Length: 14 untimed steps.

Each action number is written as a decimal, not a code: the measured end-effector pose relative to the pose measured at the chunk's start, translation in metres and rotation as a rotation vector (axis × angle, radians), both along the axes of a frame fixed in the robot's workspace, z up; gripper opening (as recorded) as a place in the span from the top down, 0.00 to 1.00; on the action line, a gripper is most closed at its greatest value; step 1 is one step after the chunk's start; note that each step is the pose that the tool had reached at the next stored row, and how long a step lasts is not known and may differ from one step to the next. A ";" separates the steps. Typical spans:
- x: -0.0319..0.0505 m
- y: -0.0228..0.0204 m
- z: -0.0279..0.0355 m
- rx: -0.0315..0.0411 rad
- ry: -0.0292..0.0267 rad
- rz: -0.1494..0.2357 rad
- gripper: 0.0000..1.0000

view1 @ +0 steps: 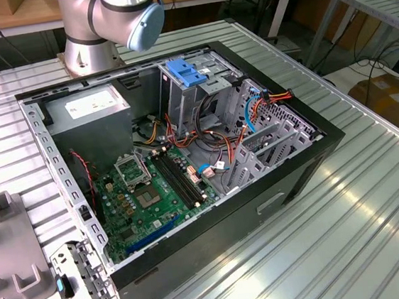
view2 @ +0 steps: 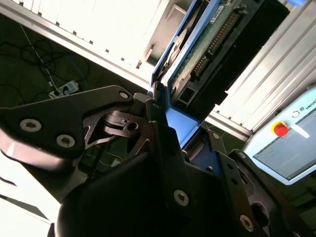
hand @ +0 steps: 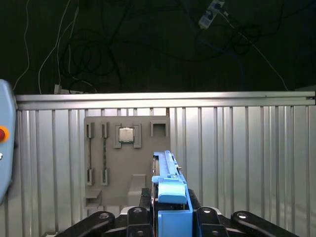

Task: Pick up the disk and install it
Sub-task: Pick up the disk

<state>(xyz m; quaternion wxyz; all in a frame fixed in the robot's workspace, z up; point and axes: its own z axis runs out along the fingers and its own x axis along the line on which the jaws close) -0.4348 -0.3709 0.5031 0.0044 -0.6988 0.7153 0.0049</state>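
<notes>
We see the gripper (hand: 170,210) closed on the disk (hand: 166,165), its 2 black fingers (hand: 145,200) pressing the smooth blue plastic side rails, with the disk standing edge-on between them. In the second wrist view the disk (view2: 197,52) shows a flat green circuit board framed in blue. Beyond it lie the ribbed aluminium table (hand: 247,158) and a matte grey slotted tray (hand: 98,163). In the exterior view the boxy black computer case (view1: 308,163) lies open on that table.

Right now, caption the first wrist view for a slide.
Gripper holds the disk edge-on, grey tray and slatted table beyond.
</notes>
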 end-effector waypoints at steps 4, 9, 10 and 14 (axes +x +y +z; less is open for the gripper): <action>0.0052 0.0000 0.0000 0.0000 0.0000 0.000 0.63; 0.0150 0.0000 0.0000 0.0000 0.0001 0.000 0.63; 0.0163 0.0000 0.0000 0.0000 0.0000 0.000 0.63; 0.0235 0.0000 0.0000 0.0000 0.0000 0.000 0.63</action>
